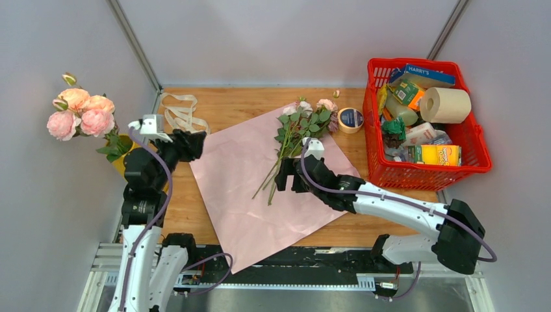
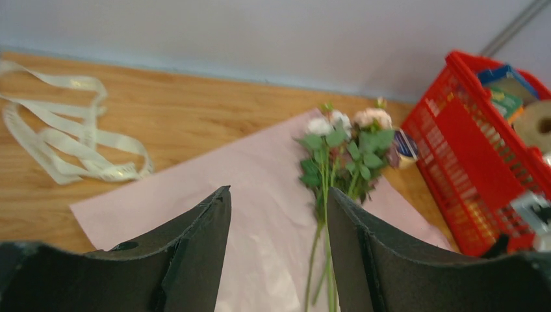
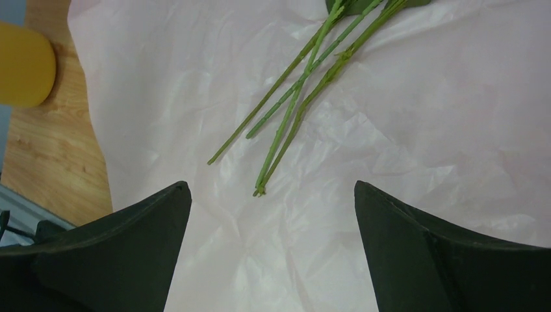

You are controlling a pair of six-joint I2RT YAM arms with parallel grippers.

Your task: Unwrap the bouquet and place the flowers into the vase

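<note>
The bouquet lies unwrapped: its pink paper is spread flat on the table. A few flowers rest on the sheet, heads toward the far edge, stems running toward me. The yellow vase stands at the far left, mostly hidden by my left arm, with pink roses in it. My left gripper hangs open and empty beside the vase, over the paper's left edge. My right gripper stands open just short of the stem ends, touching nothing.
A cream ribbon lies loose on the wood behind the paper. A tape roll sits beside the flower heads. A red basket full of groceries and a beige paper roll fills the right side.
</note>
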